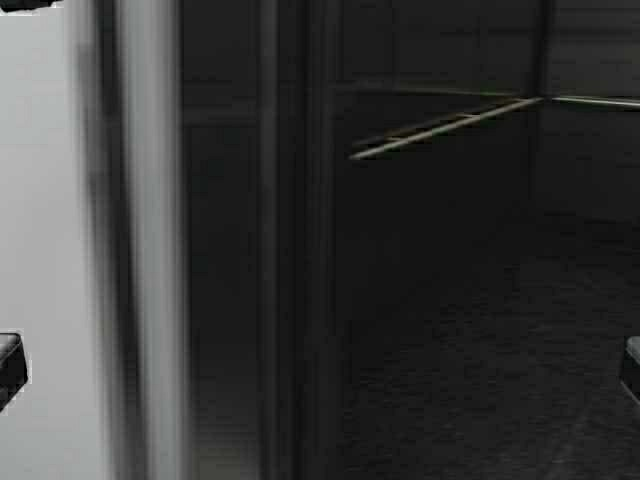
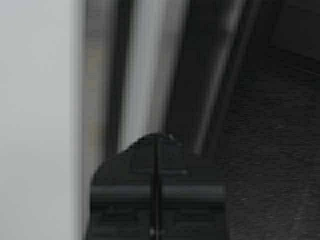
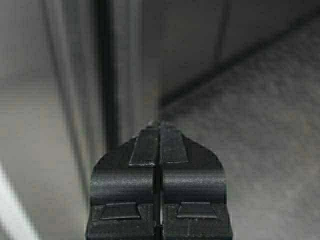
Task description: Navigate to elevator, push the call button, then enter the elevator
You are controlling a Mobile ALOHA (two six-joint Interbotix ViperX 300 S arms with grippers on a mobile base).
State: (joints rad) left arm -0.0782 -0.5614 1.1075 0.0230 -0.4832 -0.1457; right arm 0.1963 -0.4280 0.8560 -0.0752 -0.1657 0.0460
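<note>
The elevator (image 1: pixel 450 260) stands open ahead, filling the middle and right of the high view with a dark cabin and dark carpet floor. Its steel door frame (image 1: pixel 150 250) rises at the left, blurred. The call button is out of view. My left gripper (image 2: pixel 157 137) is shut with nothing in it and points at the steel frame and the cabin's threshold. My right gripper (image 3: pixel 159 124) is also shut and empty, pointing at a cabin corner above the carpet. In the high view only a sliver of each arm shows, the left gripper (image 1: pixel 8 368) and the right gripper (image 1: pixel 632 365), low at the edges.
A white wall (image 1: pixel 45 220) lies left of the frame. A metal handrail (image 1: pixel 450 125) runs along the cabin's left and back walls. The grey carpet (image 3: pixel 270 135) spreads open ahead inside the cabin.
</note>
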